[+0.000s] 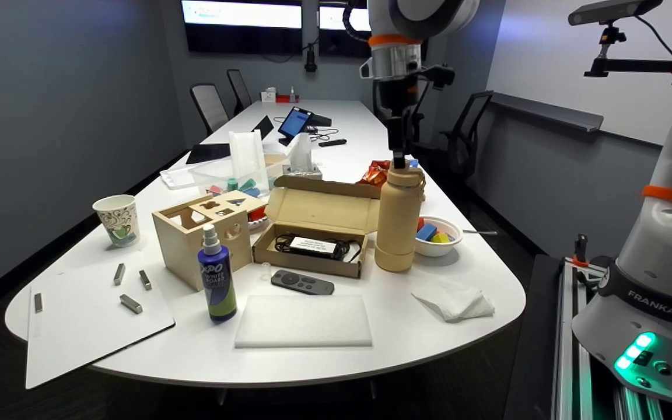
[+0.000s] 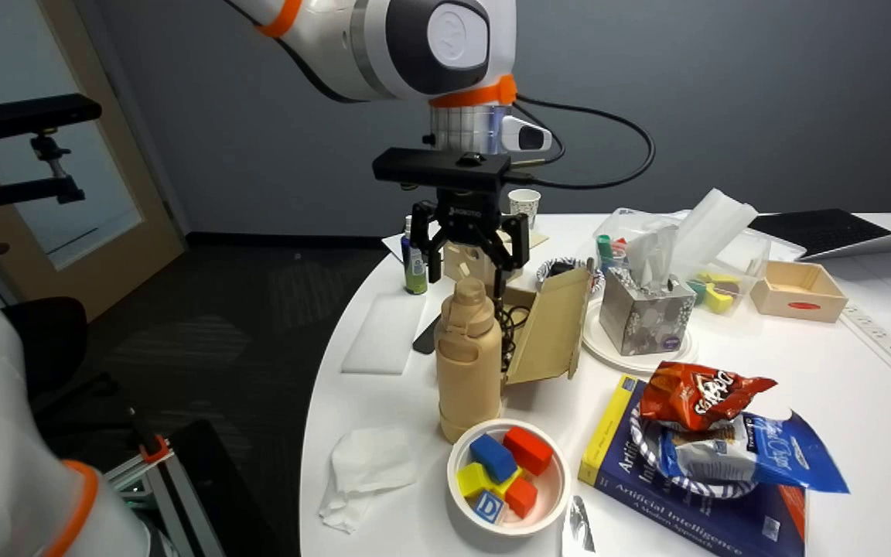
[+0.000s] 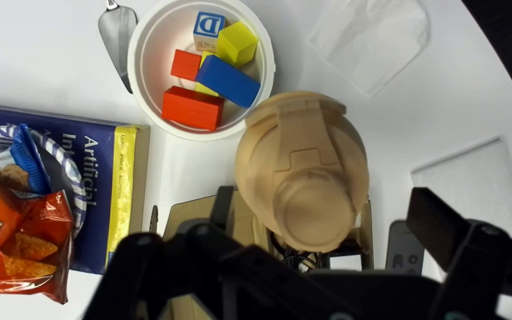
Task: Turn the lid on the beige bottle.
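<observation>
While the beige bottle (image 1: 397, 227) stands upright on the worktop (image 1: 391, 318), just right of centre in an exterior view, its lid (image 3: 317, 215) shows slightly below and right of centre in the wrist view. The hand (image 2: 466, 275) is spread wide, holding nothing, fingers (image 3: 436, 227) either side of the lid. The lid looks stiff, smooth and liable to slip; a level pinch around its side wall seems best. If light, the tall bottle may spin or tip.
</observation>
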Controlling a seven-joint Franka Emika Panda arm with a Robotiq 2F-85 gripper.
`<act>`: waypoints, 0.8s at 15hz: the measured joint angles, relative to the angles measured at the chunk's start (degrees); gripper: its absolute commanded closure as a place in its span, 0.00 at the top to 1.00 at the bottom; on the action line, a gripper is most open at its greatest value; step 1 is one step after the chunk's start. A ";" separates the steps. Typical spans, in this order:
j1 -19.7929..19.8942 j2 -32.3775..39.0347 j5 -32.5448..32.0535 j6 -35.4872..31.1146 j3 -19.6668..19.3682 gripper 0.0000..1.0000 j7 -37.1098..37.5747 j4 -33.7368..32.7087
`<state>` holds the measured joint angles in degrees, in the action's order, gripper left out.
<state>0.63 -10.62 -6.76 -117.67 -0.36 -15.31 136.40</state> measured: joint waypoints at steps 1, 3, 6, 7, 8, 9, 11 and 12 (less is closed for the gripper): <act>0.00 0.10 0.11 0.00 -0.01 0.72 -0.03 0.00; 0.00 0.25 0.43 0.00 -0.02 0.61 -0.11 0.00; 0.00 0.30 0.87 0.00 -0.02 0.35 -0.26 0.00; 0.00 0.30 0.95 0.00 -0.02 0.29 -0.29 0.00; 0.00 0.31 0.96 0.00 -0.08 0.37 -0.31 -0.05; 0.00 0.31 0.97 0.00 -0.16 0.21 -0.34 -0.10; 0.01 0.32 1.03 0.00 -0.29 0.21 -0.41 -0.11; 0.01 0.32 1.06 0.00 -0.33 0.21 -0.43 -0.11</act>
<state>0.63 -10.30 -5.70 -117.67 -0.69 -15.74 136.29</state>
